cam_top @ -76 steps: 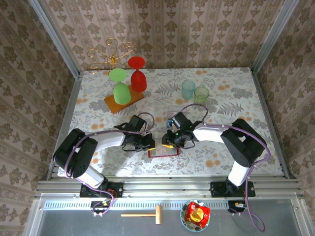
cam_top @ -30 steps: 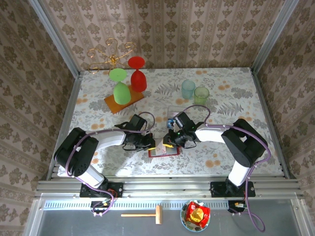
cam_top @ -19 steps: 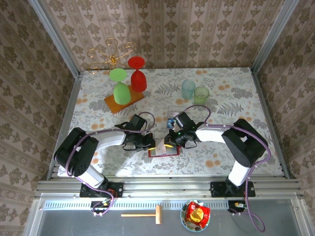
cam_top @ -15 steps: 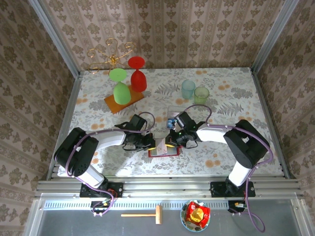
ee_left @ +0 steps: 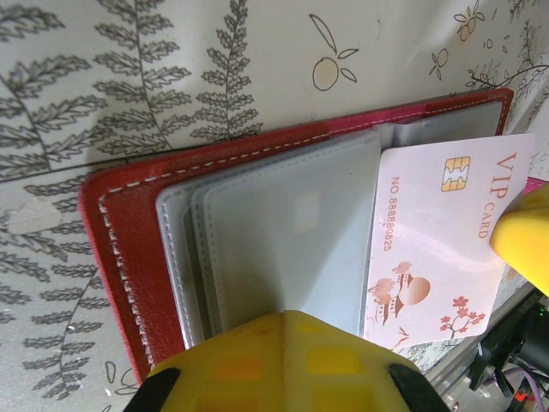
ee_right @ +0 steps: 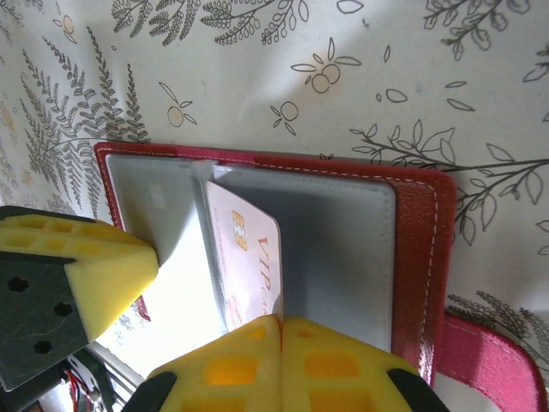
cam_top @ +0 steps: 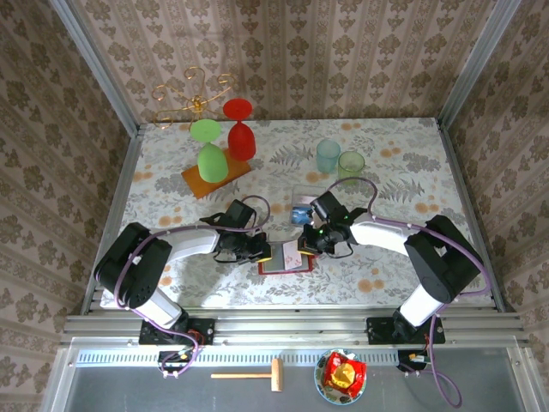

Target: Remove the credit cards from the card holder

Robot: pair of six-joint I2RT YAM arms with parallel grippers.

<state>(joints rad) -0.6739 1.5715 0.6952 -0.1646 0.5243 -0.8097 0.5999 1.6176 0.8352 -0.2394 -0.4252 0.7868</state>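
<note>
The card holder [ee_left: 129,257] is red with pale stitching and greyish clear pockets. The pale pink card [ee_left: 429,249] has a gold chip, red lettering and small red blossoms. The desk [ee_left: 171,69] is off-white, printed with grey-brown ferns and fruit outlines, and my left pincer [ee_left: 286,343] and right pincer [ee_right: 280,352] are yellow.

Recorded bright, even overhead light on the table [cam_top: 403,283], with short, soft shadows under the arms. Noted a grey shadow beside the card holder [ee_left: 129,249], its left edge soft. Read print on the pink card [ee_left: 437,249] clearly. Found the yellow foam pads [ee_left: 283,360] blurred at close range, a faint sheen on the clear pocket [ee_left: 283,232], and washed-out whites at lower left of the right wrist view.
</note>
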